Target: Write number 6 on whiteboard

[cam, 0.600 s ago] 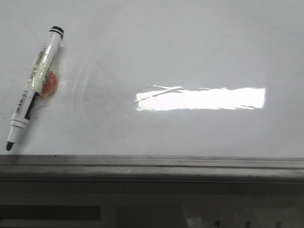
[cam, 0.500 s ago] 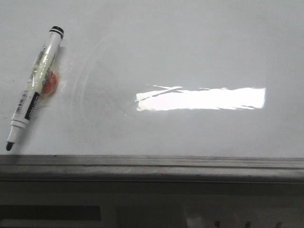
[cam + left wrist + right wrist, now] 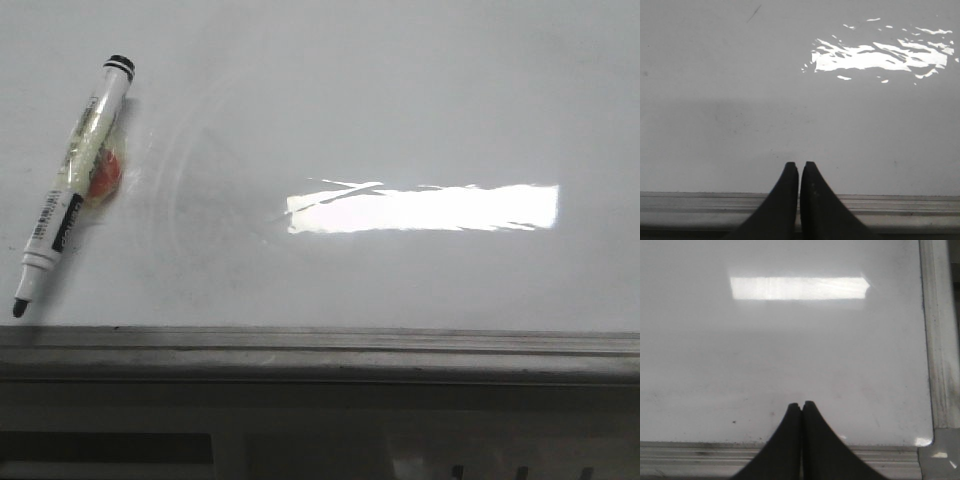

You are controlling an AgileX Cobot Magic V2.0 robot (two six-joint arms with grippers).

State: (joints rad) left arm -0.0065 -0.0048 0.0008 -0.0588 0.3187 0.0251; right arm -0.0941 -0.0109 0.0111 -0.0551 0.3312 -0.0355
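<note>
While the whiteboard [image 3: 400, 110] fills the front view, neither arm shows there; each gripper appears only in its own wrist view. The left gripper [image 3: 799, 172] has its two dark fingers pressed together with only a hairline seam between them, holding nothing, its tips over the board's grey edge rail [image 3: 900, 207] and the white surface just past it. The right gripper [image 3: 801, 411] is likewise closed and empty, poised over the rail near the board's corner, where the metal frame [image 3: 939, 340] turns.

No drawn digit is visible on the board; only faint curved erased smears [image 3: 185, 170] show beside the bright rectangular light reflection [image 3: 425, 208] at the middle of the surface.

A marker [image 3: 72, 186] lies flat on the board near its left edge, well apart from the near rail at its upper end and close to it at the tip. Its long axis runs diagonally: the uncapped black tip points toward the near-left corner, the black-ringed rear end toward the far side. Yellowish tape and an orange patch [image 3: 103, 177] wrap its mid-barrel. The marker shows in neither wrist view, so its place relative to the grippers cannot be told.
</note>
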